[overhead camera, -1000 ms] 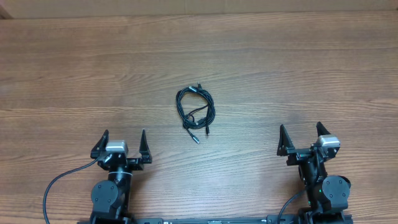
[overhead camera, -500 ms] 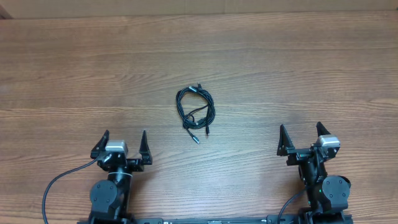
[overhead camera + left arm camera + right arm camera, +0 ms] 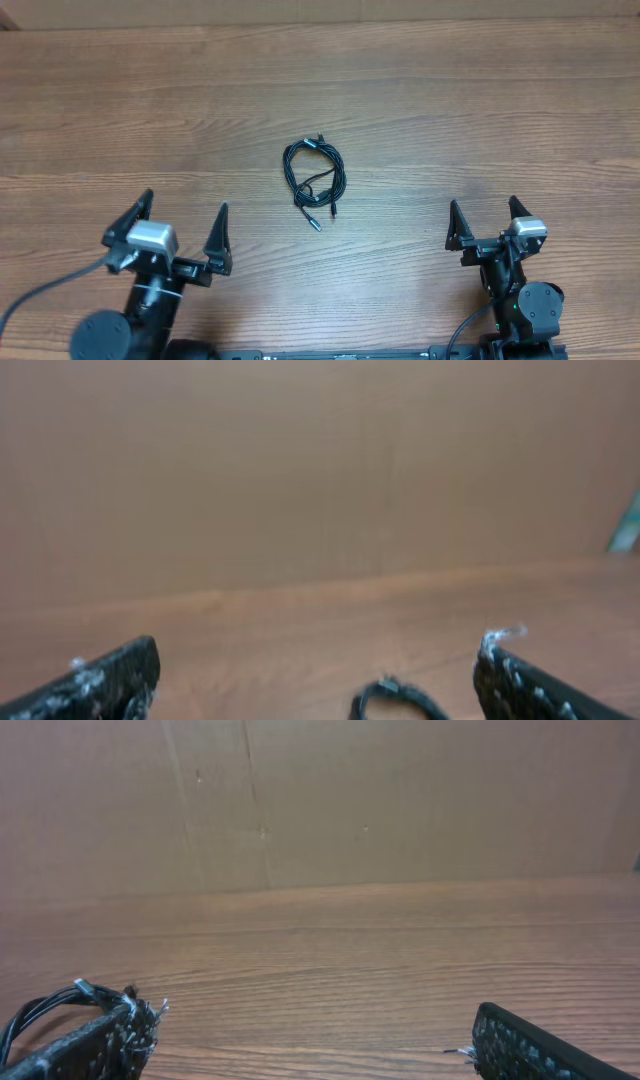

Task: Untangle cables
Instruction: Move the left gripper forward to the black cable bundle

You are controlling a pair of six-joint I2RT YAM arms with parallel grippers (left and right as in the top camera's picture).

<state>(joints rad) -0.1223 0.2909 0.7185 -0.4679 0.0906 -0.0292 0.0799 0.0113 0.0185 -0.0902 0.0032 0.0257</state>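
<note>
Both wrist views clip the cables [image 3: 316, 183], whole only from overhead.

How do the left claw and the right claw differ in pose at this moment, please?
The left claw looks larger from overhead, so it probably sits higher than the right claw. The left claw is skewed; the right claw points squarely up the table. The cables show near the bottom centre of the left claw's wrist view, but at the left edge of the right claw's view. Both are open, empty and apart from the cables.
</note>
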